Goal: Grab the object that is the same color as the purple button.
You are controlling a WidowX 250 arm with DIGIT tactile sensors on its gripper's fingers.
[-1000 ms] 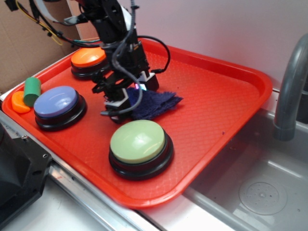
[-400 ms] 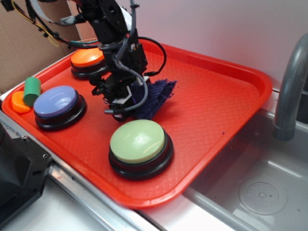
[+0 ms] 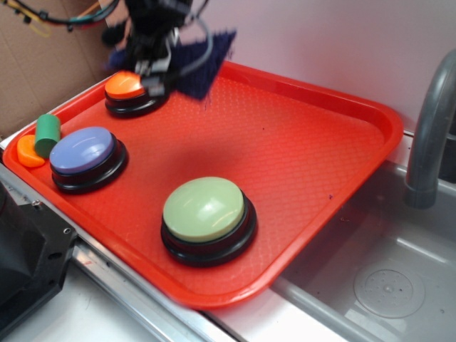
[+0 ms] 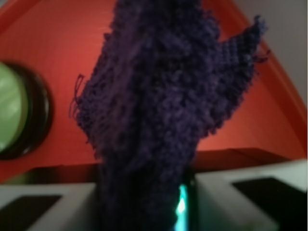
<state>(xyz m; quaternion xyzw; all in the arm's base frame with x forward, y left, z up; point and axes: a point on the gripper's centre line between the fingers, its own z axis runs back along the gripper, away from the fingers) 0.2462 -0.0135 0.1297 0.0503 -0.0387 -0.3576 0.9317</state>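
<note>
The dark purple rag [image 3: 203, 60] hangs in the air above the far edge of the red tray [image 3: 306, 157], clear of the tray floor, with only a faint shadow under it near the tray's middle. The gripper [image 3: 158, 60] is closed on the rag: in the wrist view the cloth [image 4: 159, 110] rises straight out from between the two pale fingers [image 4: 48, 207] and fills most of the picture, so the rag lies directly ahead of the gripper, along its own pointing line, with nothing between them. Its long axis runs away from the jaws, and a loose corner flares off to one side.

In the exterior view the arm is blurred, so the exact pinch point is hard to read there, but the rag trails to the right of the gripper and a little below it, towards the tray's far rim. Seen from the purple button [image 3: 84, 151], the rag is well apart, up beyond the orange button [image 3: 127, 85], which sits just under the gripper. The green button [image 3: 204, 208] is nearer the camera than the purple button, towards the sink side, and the green cylinder [image 3: 48, 135] stands just inside the tray's edge, close beside the purple button.

Judging from this, the grab itself looks done; what matters next is that the hold stays firm, since the cloth dangles from one pinched edge.
</note>
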